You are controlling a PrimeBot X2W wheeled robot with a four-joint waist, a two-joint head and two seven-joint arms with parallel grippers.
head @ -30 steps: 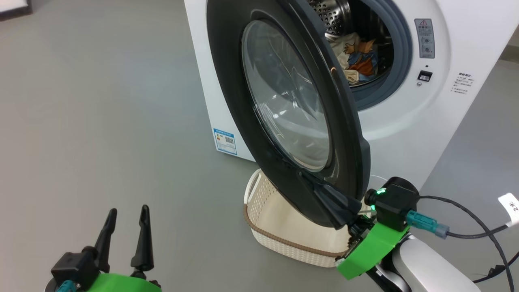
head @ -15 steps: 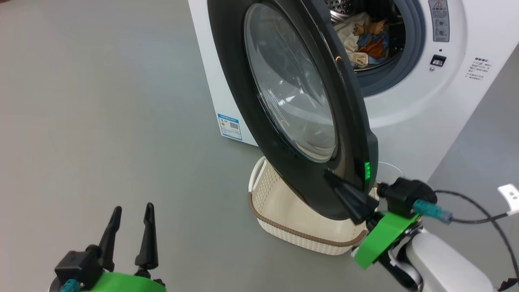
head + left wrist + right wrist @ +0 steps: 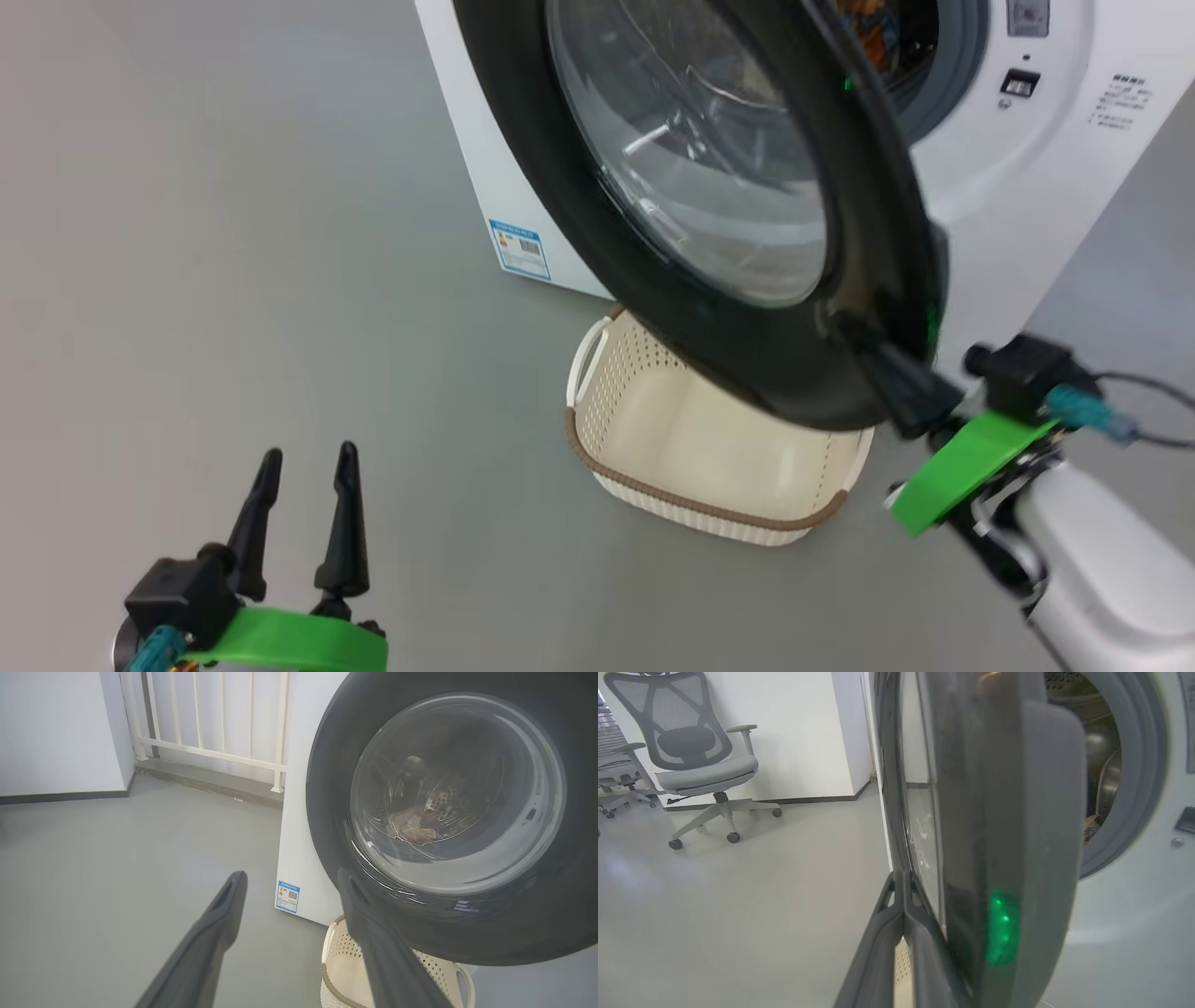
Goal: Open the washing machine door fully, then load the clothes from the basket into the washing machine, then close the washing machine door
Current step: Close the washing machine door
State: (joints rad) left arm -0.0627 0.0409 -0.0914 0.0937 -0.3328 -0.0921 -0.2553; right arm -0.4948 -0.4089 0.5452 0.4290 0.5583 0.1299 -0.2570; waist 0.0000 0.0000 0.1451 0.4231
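Note:
The white washing machine stands at the top of the head view. Its black washing machine door hangs partly open, swung across much of the drum opening. My right gripper is shut, with nothing between its fingers. Its tips rest against the door's outer face near the lower rim, beside the door's edge in the right wrist view. The clothes lie in the drum, seen through the door glass. The cream basket sits on the floor under the door, with nothing in it. My left gripper is open at the lower left, apart from everything.
A blue label marks the machine's lower left corner. A grey office chair stands by the far wall. A white railing runs behind the machine. A black cable trails from my right wrist. Grey floor spreads to the left.
The door has swung further toward the machine and now covers more of the drum opening. My shut right gripper has moved down and right with it. The head camera shifted.

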